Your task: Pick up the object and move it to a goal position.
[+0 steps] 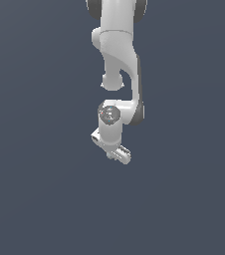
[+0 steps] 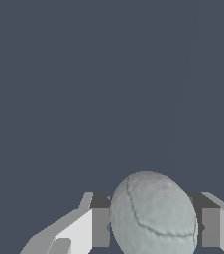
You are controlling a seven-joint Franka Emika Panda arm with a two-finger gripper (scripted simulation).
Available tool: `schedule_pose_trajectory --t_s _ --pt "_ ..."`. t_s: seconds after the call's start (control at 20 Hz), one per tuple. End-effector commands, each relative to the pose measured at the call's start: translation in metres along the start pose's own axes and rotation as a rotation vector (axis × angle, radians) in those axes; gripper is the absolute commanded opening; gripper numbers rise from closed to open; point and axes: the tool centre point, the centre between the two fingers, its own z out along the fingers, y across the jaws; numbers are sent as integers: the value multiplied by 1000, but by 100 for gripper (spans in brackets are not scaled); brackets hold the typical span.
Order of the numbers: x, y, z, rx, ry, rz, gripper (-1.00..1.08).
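In the wrist view the object [image 2: 153, 218], a pale grey-green matte ball with thin seam lines, fills the gap between my two fingers. My gripper [image 2: 153, 230] is shut on it, with a dark pad pressed against each side of the ball. One light grey finger [image 2: 82, 230] shows on one side and the other finger [image 2: 218, 228] at the picture's edge. In the exterior view the white arm hangs down from above and the gripper [image 1: 112, 149] sits under the wrist. There the ball is hidden by the hand.
A plain dark blue-grey surface [image 1: 35, 199] fills both views all around the arm. No other objects, containers or edges show.
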Motion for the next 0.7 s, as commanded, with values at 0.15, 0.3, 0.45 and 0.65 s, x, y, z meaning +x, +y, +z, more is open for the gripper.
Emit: schedule_pose_trajectory --t_s 0.15,0.3,0.45,0.65 --pt "0 0 0 0 0 1 -100" --pt "0 0 -1 0 0 0 -100" --pt "-3 -2 -6 0 0 0 -100" --pt "-10 -6 -20 0 0 0 -100"
